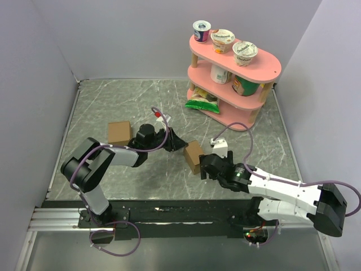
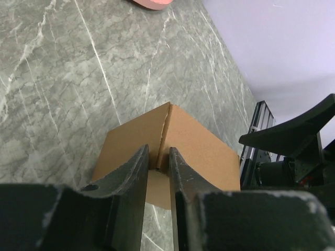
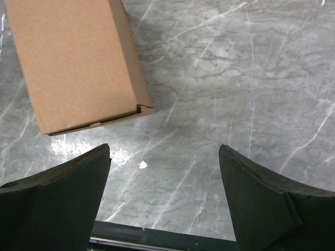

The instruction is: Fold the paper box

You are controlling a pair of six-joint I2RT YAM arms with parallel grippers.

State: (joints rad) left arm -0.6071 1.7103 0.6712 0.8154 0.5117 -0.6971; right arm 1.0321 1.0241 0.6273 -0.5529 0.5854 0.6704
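**Top external view.** The paper box (image 1: 193, 155) stands as a small closed carton on the table (image 1: 113, 101), near its middle, between the two arms. The left pincer (image 1: 179, 142) meets the box at its far-left upper edge. The right pincer (image 1: 204, 169) sits just beside the near side of the box. This placement probably lets one arm steady the carton while the other works on a flap. A separate cardboard cube (image 1: 119, 132) stands well apart to the left.

**Left wrist view.** The fingers (image 2: 137, 167) are drawn narrow. A raised seam edge of the paper box (image 2: 193, 151) runs into the slit between them, so the left pincer (image 2: 158, 157) appears to be pinching that edge. The grip likely holds the seam in line.

**Right wrist view.** The right pincer (image 3: 163, 151) is spread wide and holds nothing. The paper box (image 3: 73, 63) lies ahead and to the left, apart from both fingers. Its end flap gapes slightly at the lower edge, which suggests the closure is not yet fully seated.
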